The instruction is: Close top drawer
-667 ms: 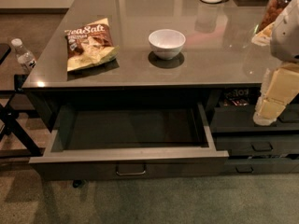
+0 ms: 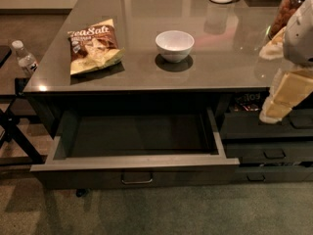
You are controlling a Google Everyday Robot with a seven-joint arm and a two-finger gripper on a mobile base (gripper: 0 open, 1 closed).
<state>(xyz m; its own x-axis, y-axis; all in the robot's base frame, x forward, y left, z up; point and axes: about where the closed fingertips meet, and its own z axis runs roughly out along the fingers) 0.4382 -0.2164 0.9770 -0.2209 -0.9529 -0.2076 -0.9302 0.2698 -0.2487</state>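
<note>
Here's the top drawer (image 2: 134, 168), pulled well out from under the surface's (image 2: 230, 67) near edge, with its grey inner walls and top rim in full view. Its small metal handle (image 2: 137, 180) sits at the centre of the front panel, facing out over open green carpet (image 2: 171, 209).

My claw (image 2: 271, 112) hangs off the surface's near right corner, in front of the narrower drawers (image 2: 274, 153) and right of the open drawer's right wall, not touching it. The claw is apart.

On the surface, a chip bag (image 2: 93, 45) lies towards the left edge, and a white bowl (image 2: 174, 45) stands near the middle, both back from the near edge. A water bottle (image 2: 24, 58) stands beyond the left edge, beside a dark frame (image 2: 14, 131) near the drawer's left corner.
</note>
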